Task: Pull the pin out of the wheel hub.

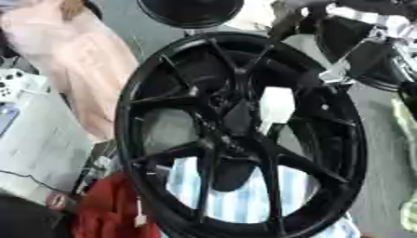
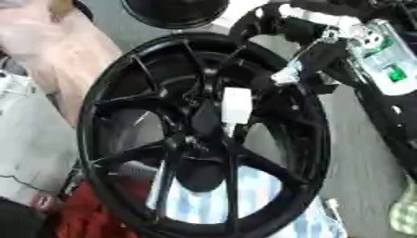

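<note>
A large black spoked wheel hub (image 1: pixel 129 111) stands upright and fills the middle of both views. A white blocky pin (image 1: pixel 275 105) sticks out just right of the hub's centre, between the spokes. My right arm comes in from the upper right, and my right hand (image 2: pixel 305 64), black with silver joints, sits at the upper right of the rim. It is above and to the right of the pin and apart from it. Blur hides how the hand is set. My left hand shows in neither view.
A person's pink clothing (image 1: pixel 75 60) runs down the left side beside the rim. Red cloth (image 1: pixel 104 209) lies at the lower left, and blue-and-white striped fabric (image 1: pixel 236 200) shows through the lower spokes. Another black round object (image 1: pixel 191 10) is at the top.
</note>
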`<state>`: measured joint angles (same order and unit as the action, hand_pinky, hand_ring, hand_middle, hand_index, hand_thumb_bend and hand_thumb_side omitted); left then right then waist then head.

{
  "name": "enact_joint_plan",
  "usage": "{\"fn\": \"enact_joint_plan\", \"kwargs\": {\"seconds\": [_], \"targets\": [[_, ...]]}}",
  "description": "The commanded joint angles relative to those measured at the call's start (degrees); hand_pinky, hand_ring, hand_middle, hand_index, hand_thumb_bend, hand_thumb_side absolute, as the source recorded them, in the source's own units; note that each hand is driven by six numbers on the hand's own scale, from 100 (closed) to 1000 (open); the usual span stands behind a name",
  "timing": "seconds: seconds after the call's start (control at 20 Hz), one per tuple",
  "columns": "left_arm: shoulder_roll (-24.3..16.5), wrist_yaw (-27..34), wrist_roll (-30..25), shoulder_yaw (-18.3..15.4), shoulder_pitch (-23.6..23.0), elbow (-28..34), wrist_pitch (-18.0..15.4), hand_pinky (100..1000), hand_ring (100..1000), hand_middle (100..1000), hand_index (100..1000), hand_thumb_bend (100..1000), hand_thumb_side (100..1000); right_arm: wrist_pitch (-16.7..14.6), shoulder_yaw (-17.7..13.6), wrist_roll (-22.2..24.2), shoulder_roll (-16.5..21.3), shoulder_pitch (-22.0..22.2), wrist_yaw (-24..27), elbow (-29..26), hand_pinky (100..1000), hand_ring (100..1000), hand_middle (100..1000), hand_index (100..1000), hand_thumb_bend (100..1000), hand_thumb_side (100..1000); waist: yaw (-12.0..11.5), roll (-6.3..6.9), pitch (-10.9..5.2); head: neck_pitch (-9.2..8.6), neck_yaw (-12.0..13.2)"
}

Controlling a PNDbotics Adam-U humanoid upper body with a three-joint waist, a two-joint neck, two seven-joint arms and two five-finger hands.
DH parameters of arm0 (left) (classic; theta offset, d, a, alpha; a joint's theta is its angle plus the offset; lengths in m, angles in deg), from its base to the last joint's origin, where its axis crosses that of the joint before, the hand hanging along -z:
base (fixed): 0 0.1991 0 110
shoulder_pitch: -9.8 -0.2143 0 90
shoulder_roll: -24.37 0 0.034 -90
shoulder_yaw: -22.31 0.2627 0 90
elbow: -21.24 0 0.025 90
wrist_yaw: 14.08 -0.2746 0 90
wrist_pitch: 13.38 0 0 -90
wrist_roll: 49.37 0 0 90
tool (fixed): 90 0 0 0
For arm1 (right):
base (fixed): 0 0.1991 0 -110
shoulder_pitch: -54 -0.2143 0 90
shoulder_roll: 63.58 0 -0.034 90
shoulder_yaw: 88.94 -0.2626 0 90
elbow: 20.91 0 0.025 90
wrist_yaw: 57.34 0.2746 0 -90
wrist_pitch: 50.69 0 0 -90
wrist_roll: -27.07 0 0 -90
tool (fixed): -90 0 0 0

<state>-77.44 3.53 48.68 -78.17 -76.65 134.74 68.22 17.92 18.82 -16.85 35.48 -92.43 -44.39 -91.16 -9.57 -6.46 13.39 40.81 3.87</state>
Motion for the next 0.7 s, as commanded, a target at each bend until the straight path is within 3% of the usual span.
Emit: {"fn": "enact_joint_plan", "kwargs": {"seconds": [0.05,0.45,0.7], "targets": [[-1.2,-0.3,-0.1,-0.4,0.3,1.1,-0.1,761,702,748,822,149,840,-1.9,-0.9,1.5,2.1,-1.0,0.2,-0.5,883,895,735,818,530,200,0.0,0.49,-0.76,-0.14,-0.2],[-1.2,-0.3,-0.2,-0.4,0.3,1.1,-0.1,761,702,749,822,148,840,-1.4,-2.1,-0.1,2.0,-1.6,0.6,-1.0,878,889,729,813,527,194,0.0,0.52,-0.79,-1.48,-1.2],[-1.2,-0.2,-0.2,-0.3,0.3,1.1,-0.2,761,701,749,822,148,838,-1.8,-2.1,0.4,1.7,-2.2,-0.1,-0.1,877,890,730,814,528,197,-0.1,0.62,-0.81,-0.98,-1.1]]}}
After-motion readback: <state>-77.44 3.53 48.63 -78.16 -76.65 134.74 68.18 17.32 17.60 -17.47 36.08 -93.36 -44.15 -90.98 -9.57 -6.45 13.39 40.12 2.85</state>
